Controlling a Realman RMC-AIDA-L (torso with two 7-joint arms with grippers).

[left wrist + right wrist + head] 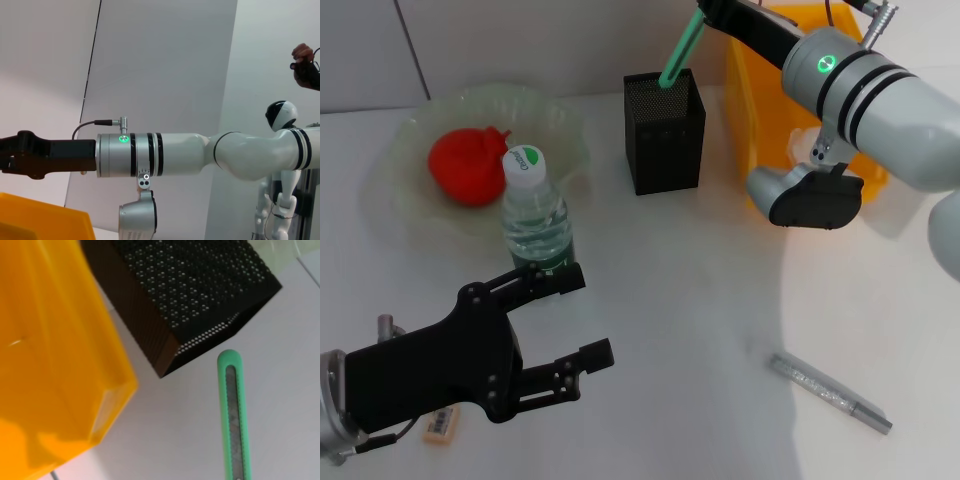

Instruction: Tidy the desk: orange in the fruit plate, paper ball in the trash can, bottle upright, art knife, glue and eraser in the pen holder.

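The green art knife (pixel 678 52) (pixel 231 410) hangs tilted over the black mesh pen holder (pixel 665 130) (pixel 200 290), its lower end at the holder's mouth. My right gripper (pixel 702 15), at the top edge of the head view, is shut on its upper end. The orange (pixel 468 166) lies in the pale green fruit plate (pixel 405 135). In front of the plate the bottle (pixel 534 215) stands upright. My left gripper (pixel 585 315) hovers open near the bottle's base. The eraser (pixel 440 425) lies by the left arm. The glue (pixel 830 393), a slim silver stick, lies front right. The paper ball is partly in view in the trash can.
The orange-yellow trash can (pixel 760 95) (pixel 50 365) (pixel 40 220) stands right of the pen holder, under my right arm (pixel 880 95) (pixel 165 155). A white wall runs behind the desk. A small white robot figure (pixel 282 165) stands farther off in the left wrist view.
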